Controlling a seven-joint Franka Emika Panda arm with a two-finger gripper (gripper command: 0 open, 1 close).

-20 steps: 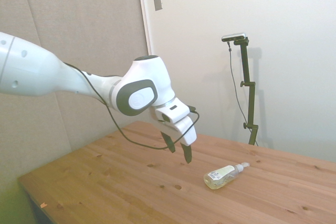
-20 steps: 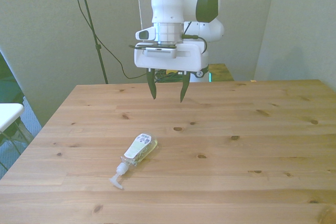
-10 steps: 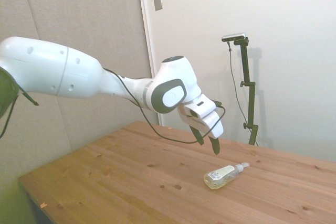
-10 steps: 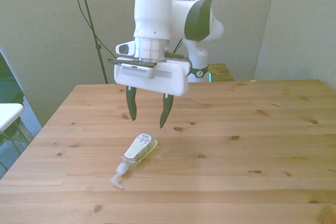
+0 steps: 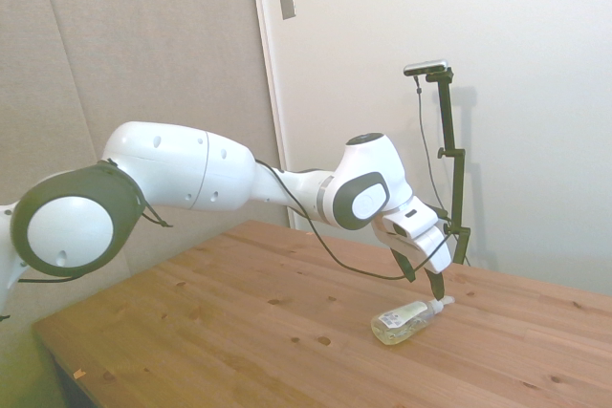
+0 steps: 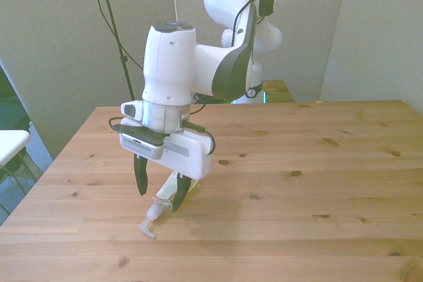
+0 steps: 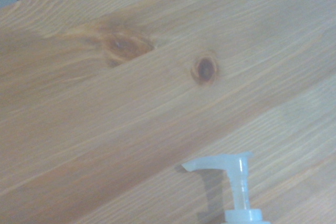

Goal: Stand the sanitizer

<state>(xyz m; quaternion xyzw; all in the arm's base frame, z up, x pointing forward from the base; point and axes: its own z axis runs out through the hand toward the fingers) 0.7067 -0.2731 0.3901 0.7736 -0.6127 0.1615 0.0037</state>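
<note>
The sanitizer [image 5: 405,320] lies on its side on the wooden table [image 6: 317,163]: a small clear bottle of pale yellowish liquid with a white label. Its white pump nozzle [image 6: 146,226] points toward the table's near edge in the front view. My gripper [image 6: 159,197] hangs open just above the bottle's pump end, one finger on each side of it and nothing held. In the side view the gripper [image 5: 426,284] is right over the bottle's neck. The wrist view shows only the pump nozzle [image 7: 231,174] on bare wood.
The table's left edge [image 6: 46,170] in the front view runs well away from the bottle. Beyond that edge a white object [image 6: 10,144] stands off the table. Wide bare wood lies to the front view's right.
The arm has reached out across the table and come down. The gripper went from high above the table's middle to just over the bottle's pump end. The bottle has not moved.
</note>
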